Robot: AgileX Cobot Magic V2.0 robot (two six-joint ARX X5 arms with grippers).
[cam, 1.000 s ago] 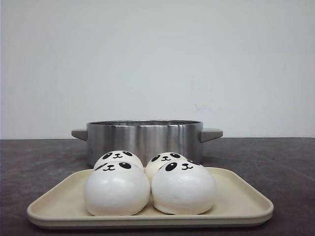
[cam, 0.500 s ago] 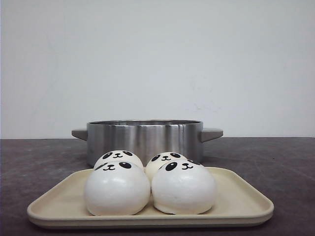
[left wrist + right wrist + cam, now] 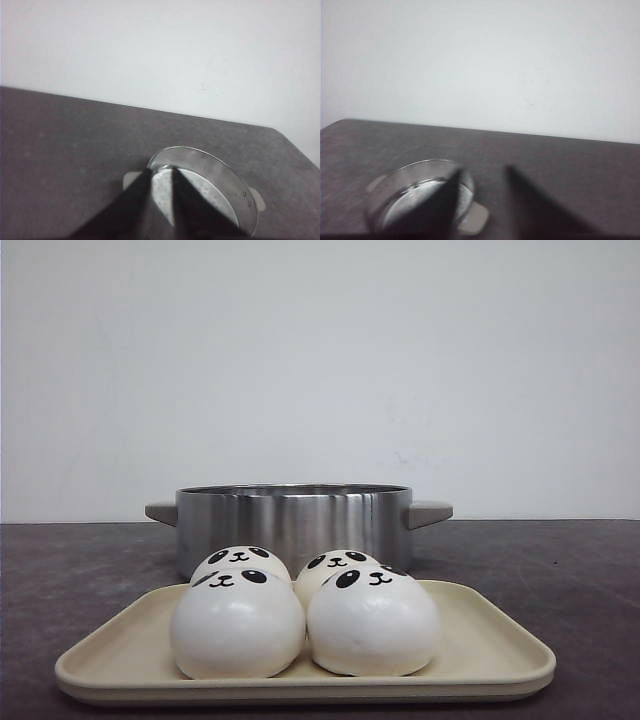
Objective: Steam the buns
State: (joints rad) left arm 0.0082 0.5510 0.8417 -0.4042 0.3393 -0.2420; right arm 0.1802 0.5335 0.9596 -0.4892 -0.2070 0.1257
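Four white panda-faced buns sit close together on a beige tray (image 3: 490, 640): two in front (image 3: 237, 625) (image 3: 372, 623) and two behind (image 3: 240, 560) (image 3: 338, 562). A steel steamer pot (image 3: 295, 520) with grey side handles stands just behind the tray. Neither gripper shows in the front view. In the left wrist view my left gripper (image 3: 160, 170) is open and empty above the pot (image 3: 210, 195), whose perforated floor is bare. In the blurred right wrist view my right gripper (image 3: 483, 169) is open and empty, with the pot (image 3: 410, 192) off to one side of it.
The dark grey table (image 3: 560, 560) stretches to either side of the pot and tray. A plain white wall stands behind. One pot handle (image 3: 475, 217) shows beyond the right fingers in the right wrist view.
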